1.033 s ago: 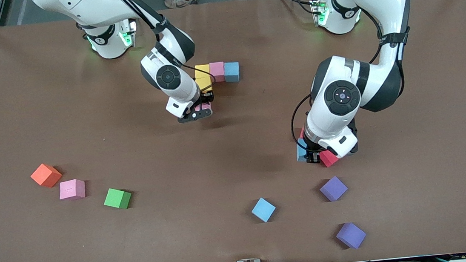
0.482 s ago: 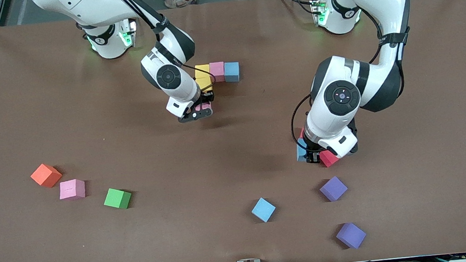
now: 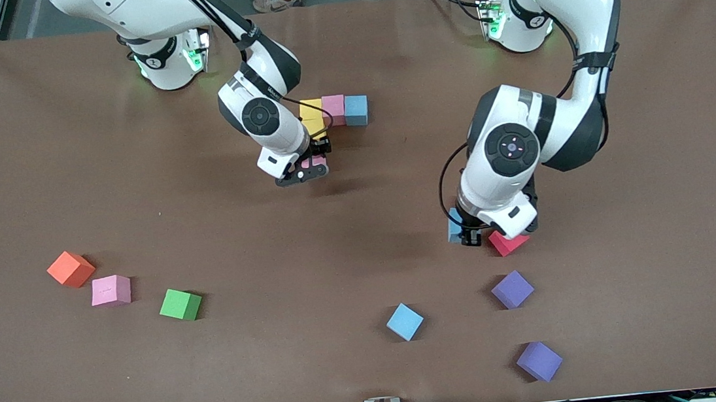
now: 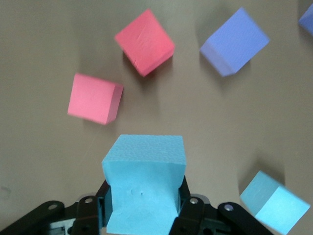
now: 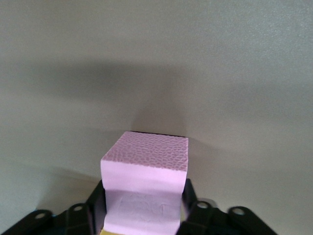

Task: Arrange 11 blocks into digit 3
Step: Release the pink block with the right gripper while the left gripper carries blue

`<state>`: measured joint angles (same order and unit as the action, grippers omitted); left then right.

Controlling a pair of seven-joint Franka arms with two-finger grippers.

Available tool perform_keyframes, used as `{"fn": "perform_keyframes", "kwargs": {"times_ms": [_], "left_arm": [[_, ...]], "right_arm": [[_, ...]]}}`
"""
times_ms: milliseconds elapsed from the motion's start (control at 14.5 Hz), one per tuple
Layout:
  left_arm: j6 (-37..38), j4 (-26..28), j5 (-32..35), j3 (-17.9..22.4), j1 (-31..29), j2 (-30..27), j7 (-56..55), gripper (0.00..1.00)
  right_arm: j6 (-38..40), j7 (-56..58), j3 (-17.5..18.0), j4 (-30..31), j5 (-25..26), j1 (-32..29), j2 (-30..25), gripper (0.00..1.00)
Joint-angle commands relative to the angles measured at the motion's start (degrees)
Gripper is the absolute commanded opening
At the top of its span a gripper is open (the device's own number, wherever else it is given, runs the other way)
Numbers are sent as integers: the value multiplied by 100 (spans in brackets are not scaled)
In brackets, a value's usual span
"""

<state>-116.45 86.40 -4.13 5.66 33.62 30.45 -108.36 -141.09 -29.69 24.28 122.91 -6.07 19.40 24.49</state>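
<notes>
- Surveying the brown table (image 3: pixel 65 157): work is spread between the arms' bases and the front camera's edge.
- Left gripper (image 3: pixel 470 235) hangs over the table well above a red block (image 3: pixel 508 242), clenched on a light blue block (image 4: pixel 144 166). A second red block (image 4: pixel 95 98) lies below it.
- Right gripper (image 3: pixel 307 168) sits low at the unfinished digit 3 (image 3: pixel 333 111) with a pink block (image 5: pixel 146 161) in it. Whether it grips or has released, I cannot tell.
- Digit so far: a row of yellow, pink and light blue, with a second yellow block (image 3: pixel 311 126) touching the row's yellow end on the camera's side. The pink block sits next below that.
- Loose stock:
  - two purple blocks (image 3: pixel 512 289), one nearer the camera than the other;
  - a loose light blue block (image 3: pixel 404 321);
  - a green block (image 3: pixel 180 304) and a loose pink block (image 3: pixel 110 290) toward the right arm's end.
- Orange cube (image 3: pixel 70 269) beside that pink one is not wanted.
- Handling, judged: the foam is light and soft with a matte, non-slip skin. Take it on two opposite flat faces, square on. Squeeze gently, since the held blue one dents at the sides.
- Obstruction: none from the red blocks, well below the left gripper.
</notes>
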Motion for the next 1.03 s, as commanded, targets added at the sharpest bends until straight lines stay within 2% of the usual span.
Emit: {"fn": "perform_keyframes", "kwargs": {"times_ms": [0, 413, 482, 620, 757, 964], "left_arm": [[61, 0, -159, 15, 302, 57, -273, 17], [-9, -27, -211, -12, 953, 303, -976, 17], [-18, -27, -316, -12, 1032, 390, -1055, 17], [-114, -44, -492, 6, 1243, 496, -1362, 17], [-359, -35, -510, -12, 1287, 532, -1547, 17], [-624, -18, -545, -12, 1542, 707, -1723, 17]], "right_arm": [[-59, 121, 24, 154, -175, 12, -128, 100], [37, -133, 7, -143, -184, -85, -304, 100], [264, -212, -2, -284, -184, -224, -383, 100], [1202, -266, -72, -845, -166, -680, -489, 100], [2020, -196, -282, -1486, -114, -1225, -471, 100], [2130, 137, -713, -1919, -70, -1815, -410, 100]]}}
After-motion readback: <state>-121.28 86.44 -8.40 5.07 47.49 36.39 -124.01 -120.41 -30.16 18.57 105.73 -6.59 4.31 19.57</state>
